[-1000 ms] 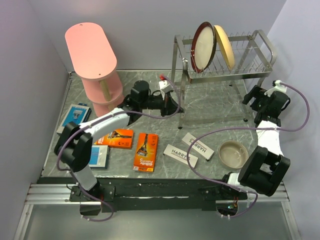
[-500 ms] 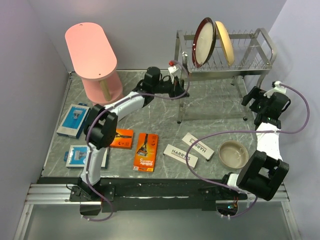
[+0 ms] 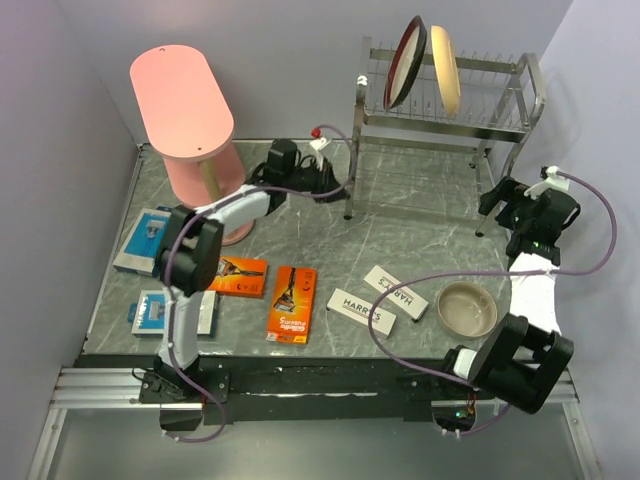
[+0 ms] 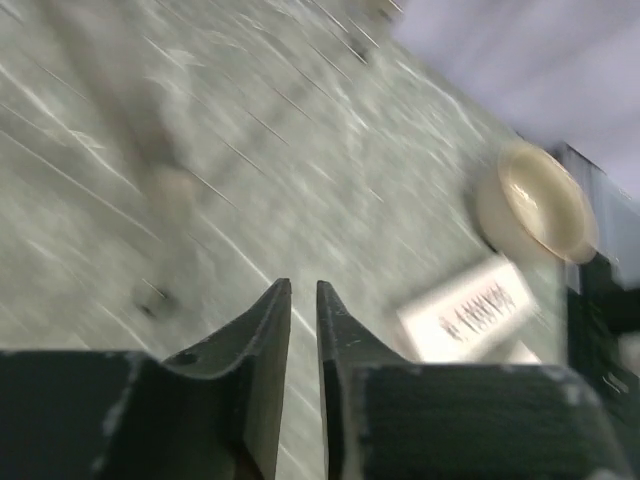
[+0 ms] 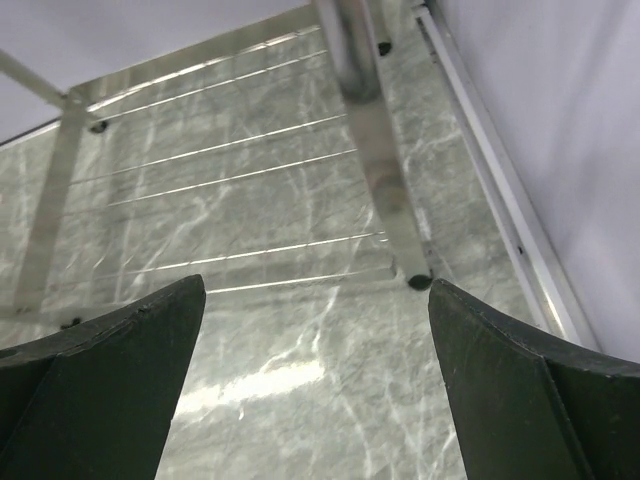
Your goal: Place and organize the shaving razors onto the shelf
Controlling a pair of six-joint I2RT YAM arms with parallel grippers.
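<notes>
Six razor packs lie flat on the grey, white-veined surface (image 3: 420,230), all in its near half and none on the shelf. Nearest the front edge are one blue-and-white card (image 3: 165,312) at the left, one orange card (image 3: 291,303) and a long white HARRY'S box (image 3: 361,309). Just behind them lie the second orange card (image 3: 238,275), partly under the left arm, and the second HARRY'S box (image 3: 396,291). An empty beige bowl (image 3: 467,308) sits to the right of the boxes. The other blue-and-white card (image 3: 150,240) lies further back by the left wall.

Past the middle, the left gripper (image 3: 335,182) reaches toward a leg of the steel dish rack (image 3: 500,110). In its wrist view its fingers (image 4: 270,320) stand a narrow slit apart with nothing between them. The right gripper (image 5: 315,285) hovers at the rack's right end, spread wide and empty.

The pink shelf (image 3: 185,100) stands in the far left corner and the rack, with two plates (image 3: 405,70) on edge, along the back. Pale lilac walls close in the left, back and right sides
</notes>
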